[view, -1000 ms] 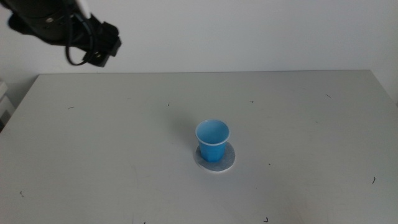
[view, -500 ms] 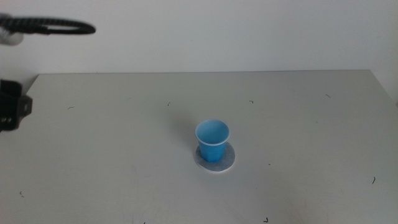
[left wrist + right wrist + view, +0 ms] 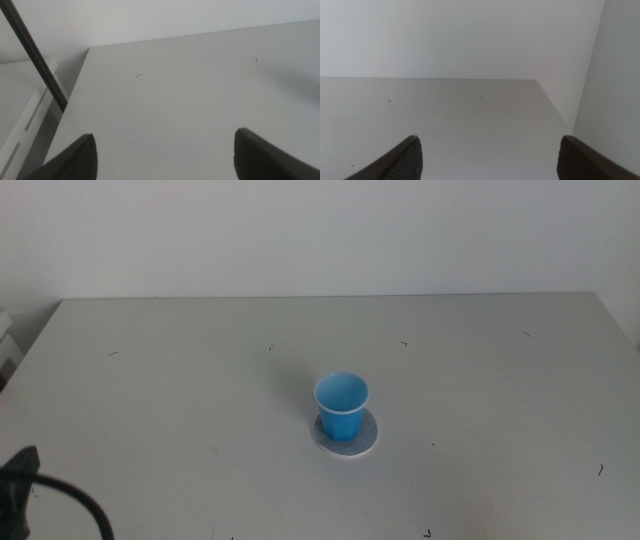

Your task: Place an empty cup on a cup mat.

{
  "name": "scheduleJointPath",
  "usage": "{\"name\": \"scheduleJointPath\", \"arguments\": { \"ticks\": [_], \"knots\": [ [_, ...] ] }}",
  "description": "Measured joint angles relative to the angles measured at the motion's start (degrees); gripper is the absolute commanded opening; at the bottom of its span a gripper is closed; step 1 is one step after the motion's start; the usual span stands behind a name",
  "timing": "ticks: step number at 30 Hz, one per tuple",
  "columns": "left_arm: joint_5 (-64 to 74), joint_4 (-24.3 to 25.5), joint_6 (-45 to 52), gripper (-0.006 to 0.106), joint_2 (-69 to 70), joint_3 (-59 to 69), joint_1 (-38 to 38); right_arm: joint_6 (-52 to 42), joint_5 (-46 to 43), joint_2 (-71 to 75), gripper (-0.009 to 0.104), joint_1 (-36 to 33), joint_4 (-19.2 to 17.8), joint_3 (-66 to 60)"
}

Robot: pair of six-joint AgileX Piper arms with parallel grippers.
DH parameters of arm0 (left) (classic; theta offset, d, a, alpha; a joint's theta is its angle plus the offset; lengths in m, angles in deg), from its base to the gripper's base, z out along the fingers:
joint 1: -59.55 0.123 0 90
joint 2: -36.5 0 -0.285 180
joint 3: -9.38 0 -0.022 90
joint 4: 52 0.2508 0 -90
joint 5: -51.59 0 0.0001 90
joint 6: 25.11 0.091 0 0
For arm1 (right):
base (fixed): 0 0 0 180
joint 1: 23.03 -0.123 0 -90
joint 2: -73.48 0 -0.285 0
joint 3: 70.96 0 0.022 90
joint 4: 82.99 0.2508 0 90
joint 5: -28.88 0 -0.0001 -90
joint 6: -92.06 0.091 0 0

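The bright blue cup (image 3: 341,407) stands upright and empty on the round grey cup mat (image 3: 366,438), a little right of the table's middle in the middle view. No gripper is near it. My left gripper (image 3: 165,150) is open and empty over the table's left part; only a dark bit of its arm and cable (image 3: 45,495) shows at the middle view's bottom left corner. My right gripper (image 3: 487,152) is open and empty over bare table and is out of the middle view. Neither wrist view shows the cup or the mat.
The grey table (image 3: 480,370) has small dark specks. A white wall stands behind it. A white shelf edge (image 3: 27,120) and a dark rod (image 3: 35,52) lie past the table's left edge in the left wrist view.
The left arm has drawn back from the upper left, down the left side, to the bottom left corner of the middle view. The cup and the mat have not moved.
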State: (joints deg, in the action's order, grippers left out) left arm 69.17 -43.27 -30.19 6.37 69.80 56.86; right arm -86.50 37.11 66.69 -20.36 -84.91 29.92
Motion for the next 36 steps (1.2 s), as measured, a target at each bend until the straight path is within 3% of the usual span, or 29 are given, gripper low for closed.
{"name": "scheduleJointPath", "arguments": {
  "ticks": [12, 36],
  "knots": [
    [-0.5, -0.3, -2.0, 0.105, 17.2, 15.8, 0.3, 0.0, 0.0, 0.0, 0.094, 0.0, 0.0, 0.0],
    [2.5, -0.6, -2.1, 0.105, 23.1, 18.5, 0.3, 0.0, 0.0, 0.0, 0.094, 0.0, 0.0, 0.0]
  ]
}}
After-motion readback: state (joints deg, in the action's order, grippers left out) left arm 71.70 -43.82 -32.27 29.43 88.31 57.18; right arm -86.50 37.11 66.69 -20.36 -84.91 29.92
